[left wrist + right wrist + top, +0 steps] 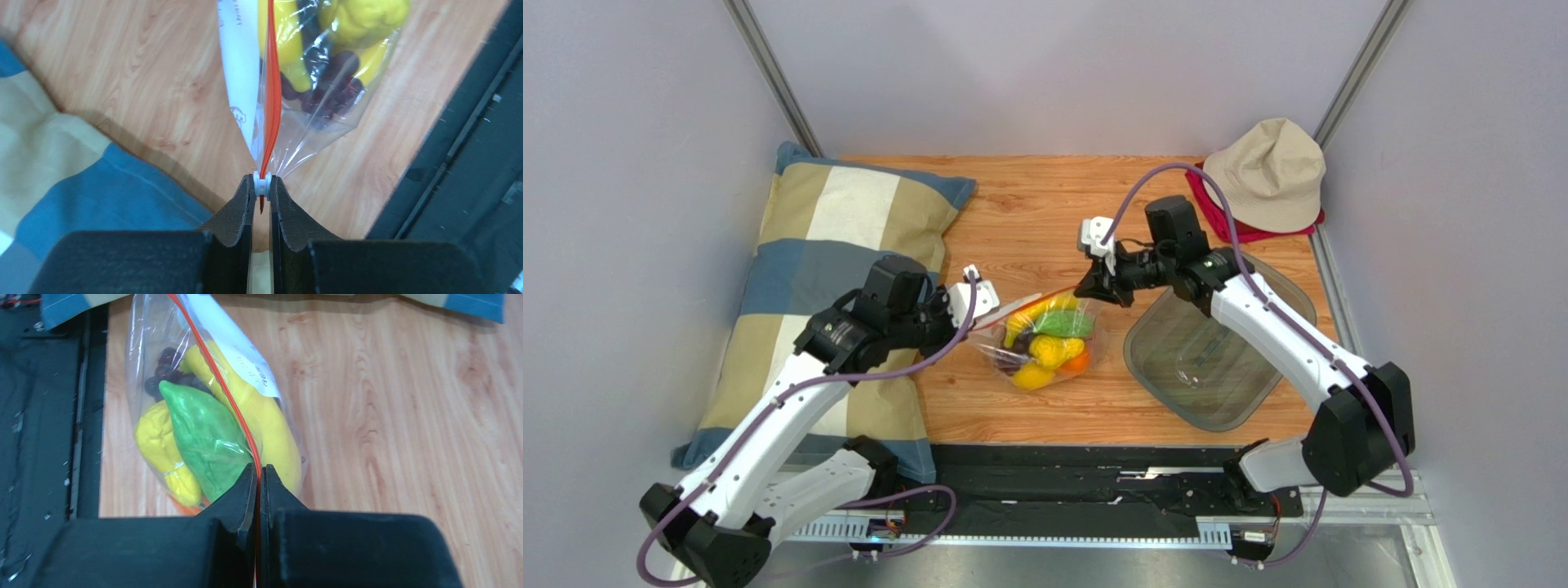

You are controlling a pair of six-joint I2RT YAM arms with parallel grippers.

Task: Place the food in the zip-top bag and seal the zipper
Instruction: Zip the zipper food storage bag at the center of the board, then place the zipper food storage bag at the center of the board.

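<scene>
We see a wooden surface [1038, 202] with a checked pillow [817, 245] covering its left side. A grey translucent tray [1210, 361] sits on the right, and a beige hat [1269, 172] lies at the far right corner.

The zip-top bag [1048, 341] hangs over the middle of the surface, between the pillow and the tray. Its mouth edge is lifted and stretched between the two arms. All the food we can make out is inside it: a yellow banana [267, 419], a green piece [205, 438], a lumpy yellow fruit [159, 447] and a dark grape bunch [334, 92].

The right claw [258, 474] is pinched tight on the bag's edge nearest the tray, and the zipper [272, 92] runs straight into the gap between its fingers. The left claw [262, 187] is closed narrow on the small white slider [262, 181] at the zipper's pillow-side end. We cannot tell whether the mouth is sealed along its whole length.
</scene>
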